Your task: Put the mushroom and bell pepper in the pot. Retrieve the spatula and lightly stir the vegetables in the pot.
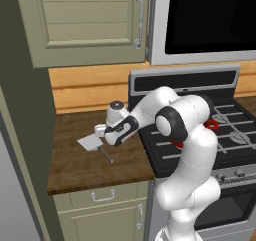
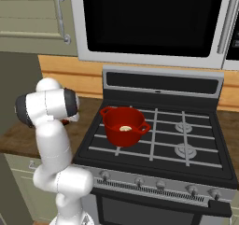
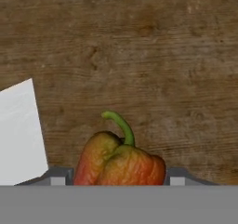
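Lying on the wooden counter (image 3: 139, 42), the bell pepper (image 3: 118, 160) (red-orange with a curved green stem) is seen between the two fingertips (image 3: 58, 176) of the gripper (image 3: 114, 179); whether it is grasped cannot be told. Just left of the pepper the spatula (image 1: 92, 144) is laid flat, its white blade on the counter. Well to the right of the pepper, on the stove (image 2: 186, 140), the pot (image 2: 123, 125) is set, and the mushroom (image 2: 125, 129) is inside it.
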